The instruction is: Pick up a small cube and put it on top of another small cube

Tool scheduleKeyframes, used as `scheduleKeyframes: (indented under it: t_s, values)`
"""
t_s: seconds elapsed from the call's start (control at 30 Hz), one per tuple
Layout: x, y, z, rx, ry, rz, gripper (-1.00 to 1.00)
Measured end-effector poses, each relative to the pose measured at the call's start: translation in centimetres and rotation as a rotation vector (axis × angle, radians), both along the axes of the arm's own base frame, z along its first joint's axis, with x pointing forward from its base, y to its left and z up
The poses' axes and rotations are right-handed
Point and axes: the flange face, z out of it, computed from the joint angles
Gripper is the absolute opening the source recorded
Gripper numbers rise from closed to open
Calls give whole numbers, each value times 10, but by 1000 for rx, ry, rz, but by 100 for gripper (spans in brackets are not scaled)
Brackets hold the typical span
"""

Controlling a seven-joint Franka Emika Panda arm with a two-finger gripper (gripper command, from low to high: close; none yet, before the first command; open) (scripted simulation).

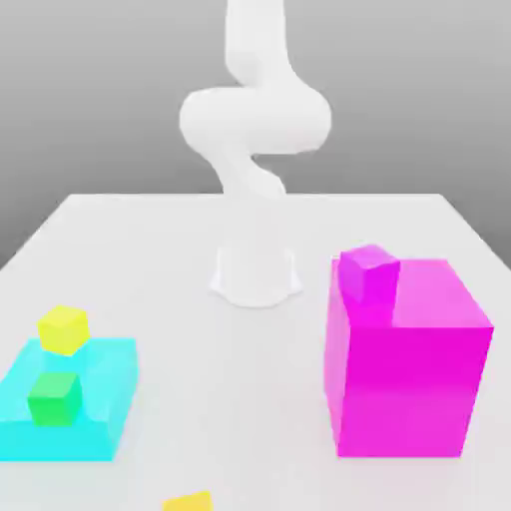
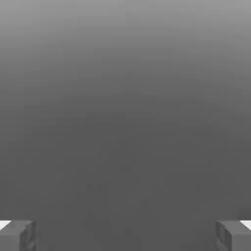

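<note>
- At the exterior view's left you have a cyan block (image 1: 112, 384), low and flat, on the white table (image 1: 230, 399)
- Your green cube (image 1: 55, 399) is over that block's near part, and your yellow cube (image 1: 64, 330) is by its far edge (whether it rests on the block or behind it, I can't tell)
- Next, at the near edge of the view, you see part of a yellow-orange piece (image 1: 189, 502)
- Mid-view stands your white arm (image 1: 255, 120); in the hand view your gripper (image 2: 125, 236) has its jaws wide apart, nothing between them
- At the exterior view's right, your small magenta cube (image 1: 369, 274) is at the big magenta block's (image 1: 409, 389) top left corner
</note>
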Motion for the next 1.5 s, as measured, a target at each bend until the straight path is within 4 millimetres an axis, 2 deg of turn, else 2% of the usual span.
scheduleKeyframes:
  t_s: [0.13,0.27,0.4,0.53,0.77,0.97,1.1,1.13,1.3,1.33,1.37,1.5]
  values:
    - [50,-9,-53,4,103,48,0]
    - [91,-16,-111,2,200,90,0]
    - [123,-22,-174,-5,296,126,0]
    - [147,-28,-241,-19,391,159,0]
    - [166,-42,-363,-60,556,209,0]
    - [160,-58,-465,-114,698,251,0]
    - [158,-62,-526,-128,726,260,0]
    - [157,-62,-541,-128,727,260,-100]
    - [157,-62,-541,-127,728,260,-100]
    - [157,-62,-548,-127,728,260,-100]
    - [157,-62,-544,-127,729,260,-100]
    - [156,-63,-495,-127,729,260,-100]
